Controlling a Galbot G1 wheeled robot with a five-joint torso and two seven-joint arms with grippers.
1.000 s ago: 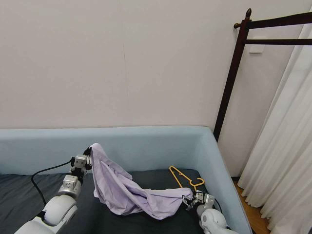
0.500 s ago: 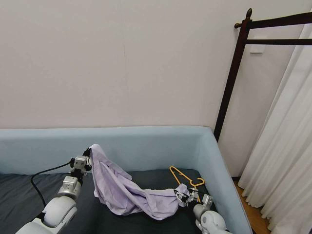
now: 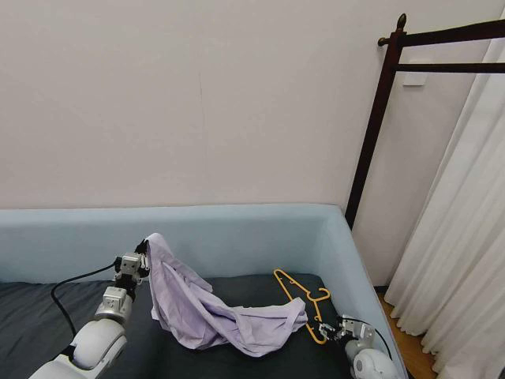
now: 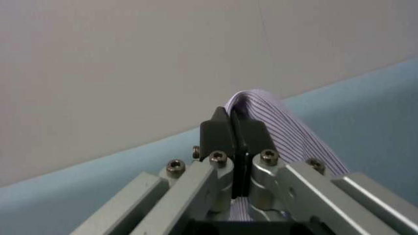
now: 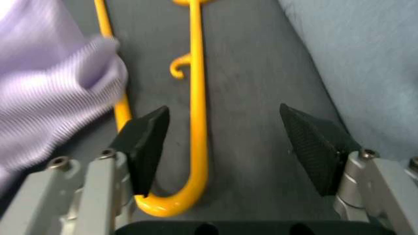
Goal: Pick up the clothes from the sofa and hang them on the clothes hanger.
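Note:
A lilac striped shirt lies partly on the dark sofa seat. Its upper end is lifted by my left gripper, which is shut on the fabric. In the left wrist view the two fingers are pressed together on the shirt. An orange hanger lies flat on the seat to the shirt's right. My right gripper is low at the hanger's near end and open. In the right wrist view the right gripper straddles the hanger, with the shirt's hem beside it.
The pale blue sofa back and side arm wall in the seat. A dark wooden clothes rack stands past the sofa's right end, with white curtains next to it. A black cable trails from my left arm.
My right gripper has moved right, off the shirt's lower hem, and now stands open over the hanger's end. The hem has settled on the seat. The left gripper has held still.

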